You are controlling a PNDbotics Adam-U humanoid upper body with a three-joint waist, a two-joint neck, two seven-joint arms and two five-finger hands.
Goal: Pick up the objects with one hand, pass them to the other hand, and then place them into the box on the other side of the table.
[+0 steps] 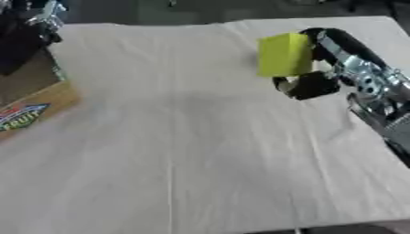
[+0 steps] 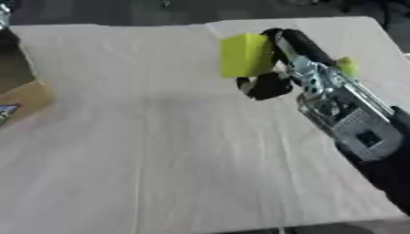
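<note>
Left eye view: right hand (image 1: 308, 77), fingers curled round a yellow block (image 1: 284, 55), held over the far right of the cloth-covered table (image 1: 184, 151). Cardboard box (image 1: 32, 98) at left edge, printed label showing. Left hand (image 1: 40, 20) at upper left corner, finger state not discernible.

Right eye view: a small yellow-green object (image 2: 347, 66) lay beside the right arm (image 2: 340, 107).

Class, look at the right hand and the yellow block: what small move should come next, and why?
Probably carry the yellow block leftward toward the left hand. The right hand already grips it, and the box sits at the table's left edge.
</note>
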